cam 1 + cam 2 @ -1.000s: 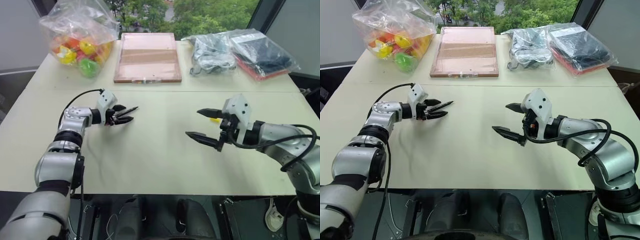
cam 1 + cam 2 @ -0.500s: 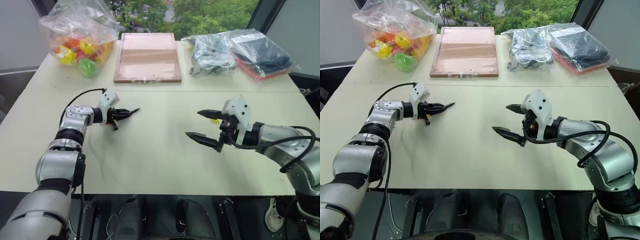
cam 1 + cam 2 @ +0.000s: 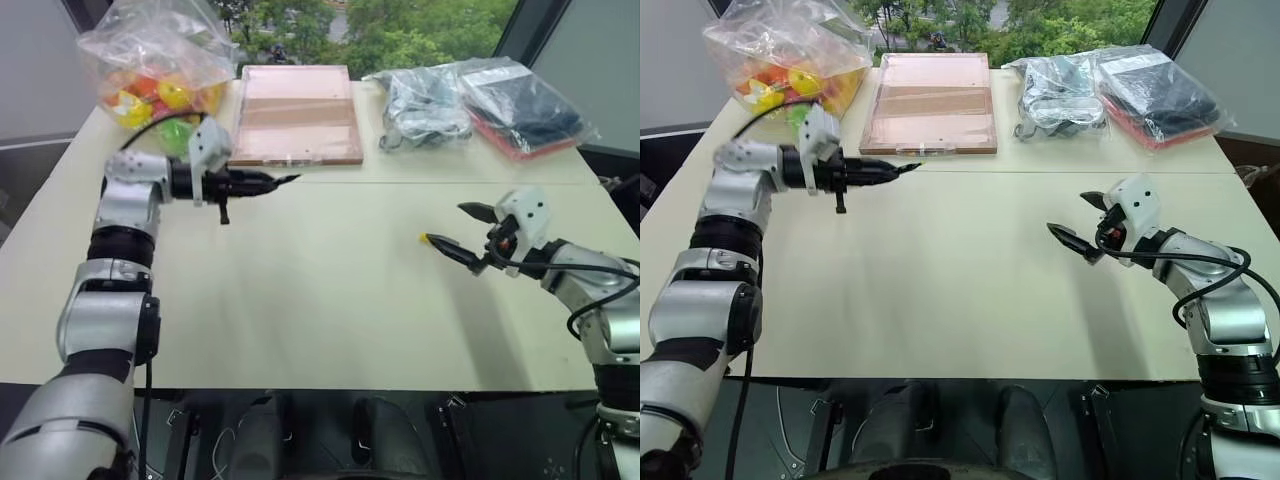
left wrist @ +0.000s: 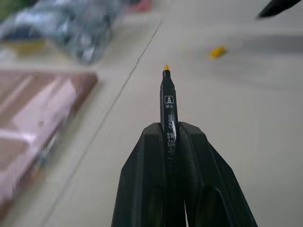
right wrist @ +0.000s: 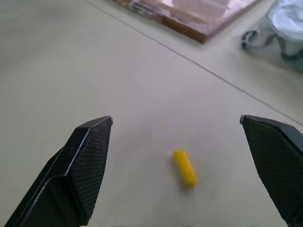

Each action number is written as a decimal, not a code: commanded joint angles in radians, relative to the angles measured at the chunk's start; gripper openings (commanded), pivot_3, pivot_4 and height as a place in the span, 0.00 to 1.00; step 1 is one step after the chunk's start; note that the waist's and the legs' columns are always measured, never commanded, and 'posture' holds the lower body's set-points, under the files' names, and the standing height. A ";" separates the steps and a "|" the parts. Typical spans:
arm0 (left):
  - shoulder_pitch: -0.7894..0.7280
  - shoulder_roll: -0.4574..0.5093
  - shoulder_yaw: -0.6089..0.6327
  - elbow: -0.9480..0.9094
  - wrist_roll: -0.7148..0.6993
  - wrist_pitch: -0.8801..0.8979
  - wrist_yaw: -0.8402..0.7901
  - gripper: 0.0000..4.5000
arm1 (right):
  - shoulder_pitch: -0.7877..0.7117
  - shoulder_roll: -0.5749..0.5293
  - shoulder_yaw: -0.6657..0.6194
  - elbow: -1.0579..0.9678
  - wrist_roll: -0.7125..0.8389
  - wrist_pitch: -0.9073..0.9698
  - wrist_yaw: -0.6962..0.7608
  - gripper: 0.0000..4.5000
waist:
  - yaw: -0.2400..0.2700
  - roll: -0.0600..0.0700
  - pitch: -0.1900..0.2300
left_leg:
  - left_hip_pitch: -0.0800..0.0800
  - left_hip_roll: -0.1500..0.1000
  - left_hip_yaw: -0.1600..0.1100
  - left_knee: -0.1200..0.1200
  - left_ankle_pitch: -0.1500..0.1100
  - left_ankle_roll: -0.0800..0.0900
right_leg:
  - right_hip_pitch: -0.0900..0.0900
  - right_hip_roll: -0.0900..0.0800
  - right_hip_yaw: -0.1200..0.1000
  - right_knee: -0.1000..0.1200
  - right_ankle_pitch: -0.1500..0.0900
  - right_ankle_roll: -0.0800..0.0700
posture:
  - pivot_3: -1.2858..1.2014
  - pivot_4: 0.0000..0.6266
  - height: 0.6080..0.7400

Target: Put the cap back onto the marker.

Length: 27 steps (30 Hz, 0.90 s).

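The slim black marker with a small yellow tip [image 4: 167, 101] is clamped between the closed fingers of the left gripper [image 3: 262, 183], held in the air above the far left part of the pale cream table [image 3: 300, 290]. Its long axis lies close to level and runs left to right across the scene, with the yellow tip pointing right, toward the middle of the table and just in front of the near edge of the flat reddish-brown board [image 3: 297, 112]. In the left wrist view the barrel sticks out past the fingertips and carries a small white icon and white print that seems to read "CP-600"; smaller marks below it are too hidden to read.

The cap, a tiny bright yellow plastic cylinder [image 5: 184, 167], lies on its side on the table at the right, well apart from the marker. In the left eye view it sits just beside the tip of the nearer finger of the right gripper [image 3: 462, 233]. In the right wrist view it rests between the two wide-spread black fingers, touching neither; the jaws stand fully open and empty.

Along the far edge sit a clear plastic bag of colourful round toys [image 3: 155, 70] at the left and clear bags of dark and grey items [image 3: 480, 100] at the right.
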State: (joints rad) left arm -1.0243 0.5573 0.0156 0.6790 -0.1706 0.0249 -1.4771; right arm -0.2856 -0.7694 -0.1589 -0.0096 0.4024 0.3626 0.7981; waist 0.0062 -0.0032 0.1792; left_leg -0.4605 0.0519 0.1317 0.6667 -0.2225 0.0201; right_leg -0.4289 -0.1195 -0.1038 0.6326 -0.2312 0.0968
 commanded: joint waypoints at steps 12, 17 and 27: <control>0.250 0.049 -0.043 -0.491 -0.143 0.351 0.051 0.01 | -0.187 0.112 0.091 0.452 -0.123 -0.246 0.146 1.00 | -0.018 0.001 0.000 | 0.001 0.000 -0.001 0.000 0.002 -0.002 | 0.001 0.000 0.000 0.001 0.000 0.000 | 0.52 0.24 1.00; 0.291 0.053 -0.035 -0.544 -0.164 0.385 0.089 0.01 | -0.253 0.147 0.108 0.616 -0.167 -0.324 0.162 1.00 | -0.017 0.001 0.000 | 0.001 0.000 -0.001 0.000 0.002 -0.003 | 0.001 0.000 0.000 0.001 0.000 0.001 | 0.52 0.24 1.00; 0.333 0.074 -0.032 -0.589 -0.192 0.407 0.135 0.01 | -0.318 0.173 0.115 0.782 -0.208 -0.412 0.200 1.00 | -0.020 0.001 0.000 | 0.002 0.000 -0.001 0.000 0.002 -0.004 | 0.002 0.000 0.000 0.002 0.000 0.000 | 0.52 0.24 1.00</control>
State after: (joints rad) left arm -0.6820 0.6188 -0.0260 0.1215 -0.3417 0.4326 -1.3467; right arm -0.5922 -0.6025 -0.0421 0.7540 0.2063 -0.0394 0.9932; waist -0.0138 -0.0023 0.1793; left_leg -0.4583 0.0520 0.1310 0.6670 -0.2201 0.0164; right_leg -0.4270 -0.1191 -0.1035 0.6343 -0.2315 0.0973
